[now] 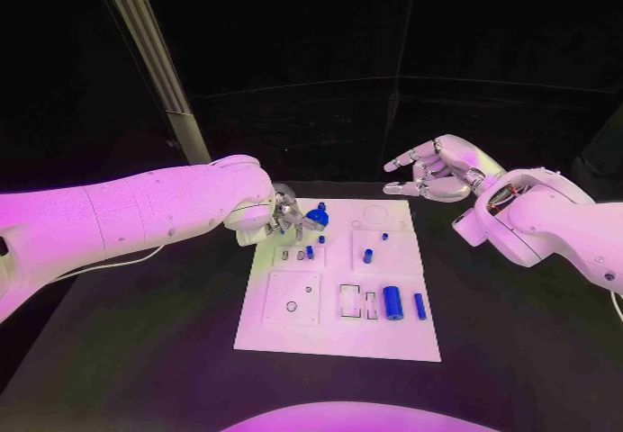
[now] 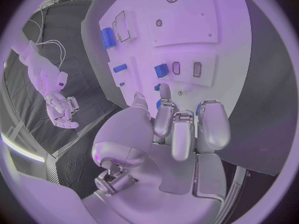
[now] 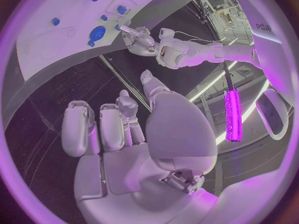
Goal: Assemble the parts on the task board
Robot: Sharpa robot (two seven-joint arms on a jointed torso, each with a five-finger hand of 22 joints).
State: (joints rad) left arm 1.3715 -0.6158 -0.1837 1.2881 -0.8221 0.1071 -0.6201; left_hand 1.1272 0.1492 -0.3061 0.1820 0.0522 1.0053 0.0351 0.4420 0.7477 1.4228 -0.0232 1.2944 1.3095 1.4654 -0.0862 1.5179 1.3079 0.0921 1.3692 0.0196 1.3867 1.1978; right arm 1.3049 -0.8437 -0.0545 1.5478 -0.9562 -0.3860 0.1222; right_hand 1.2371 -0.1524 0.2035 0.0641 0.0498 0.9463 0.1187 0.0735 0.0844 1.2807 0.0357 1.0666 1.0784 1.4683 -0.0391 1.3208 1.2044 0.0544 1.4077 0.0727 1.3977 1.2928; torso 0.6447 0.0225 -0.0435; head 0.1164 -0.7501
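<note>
From the head camera I see the task board (image 1: 340, 337) in the middle of the table (image 1: 130, 360), with my left hand (image 1: 284, 219) over its far left corner, fingers closed beside a round blue part (image 1: 317, 216), while my right hand (image 1: 435, 171) hangs beyond the board's far right corner, holding nothing with its fingers loosely apart. On the left wrist camera the left hand's fingers (image 2: 181, 129) curl in just above the board (image 2: 206, 25), a blue cylinder (image 2: 108, 37) lying toward its other end. On the right wrist camera the right hand (image 3: 124, 134) is empty, well clear of the board (image 3: 56, 40).
</note>
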